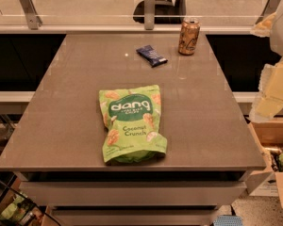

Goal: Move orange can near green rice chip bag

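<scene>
While the pincer (272, 95) is hanging off the right edge: this pale, blocky part is sitting outside the grey stone-topped bench (203, 126), about level with the middle of that edge. I cannot tell whether it is wide or narrow, and nothing is showing in its hold.
Orange can: the small orange-brown metal drink can (189, 36) with a silver top is standing upright at the far right corner, just inside the far edge.
Green bag: the large bright green crinkled rice chip bag (132, 124) is lying flat toward the near edge, midway between the left and right edges, its long axis running near to far.
Blue bar: the small dark blue wrapped snack bar (152, 55) is lying left of the can, close to it but apart.
Deciding relation: the can is lying farther off than the pincer and inward over the bench, so the reach is likely heading for the far right corner, with the can's vertical axis inviting a grasp from the side.
Gap: can and bag are sitting well apart, so the carry is probably running diagonally toward the near edge.
</scene>
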Tool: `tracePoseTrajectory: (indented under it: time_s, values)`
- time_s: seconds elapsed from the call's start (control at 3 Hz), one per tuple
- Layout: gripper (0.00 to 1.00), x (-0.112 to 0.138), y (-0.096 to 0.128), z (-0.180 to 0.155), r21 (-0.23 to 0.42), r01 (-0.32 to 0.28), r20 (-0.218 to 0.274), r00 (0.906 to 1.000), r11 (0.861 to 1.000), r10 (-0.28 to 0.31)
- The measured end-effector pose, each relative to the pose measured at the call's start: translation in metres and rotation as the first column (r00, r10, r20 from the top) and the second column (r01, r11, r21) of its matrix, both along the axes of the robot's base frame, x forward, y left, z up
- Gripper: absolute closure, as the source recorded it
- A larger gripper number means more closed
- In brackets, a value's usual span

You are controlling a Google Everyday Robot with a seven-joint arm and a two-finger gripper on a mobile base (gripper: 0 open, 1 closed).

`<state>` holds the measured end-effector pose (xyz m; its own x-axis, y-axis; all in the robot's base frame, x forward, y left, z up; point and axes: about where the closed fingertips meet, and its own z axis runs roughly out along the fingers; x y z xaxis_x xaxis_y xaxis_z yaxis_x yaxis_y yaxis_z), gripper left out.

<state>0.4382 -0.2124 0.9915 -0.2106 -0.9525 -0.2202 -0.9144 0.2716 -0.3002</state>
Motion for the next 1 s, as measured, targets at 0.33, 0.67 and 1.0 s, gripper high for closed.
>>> tracePoseTrajectory:
  time_s: [0.33,0.67,1.0]
  values:
    - [0.00,0.001,-0.001,0.002,0.007,0.006,0.008,0.9999,1.000,-0.006]
    - [0.00,0.016,-0.004,0.009,0.043,0.034,0.054,0.9979,0.998,-0.036]
    - [0.00,0.040,-0.013,0.013,0.141,0.077,0.113,0.9891,0.987,-0.094]
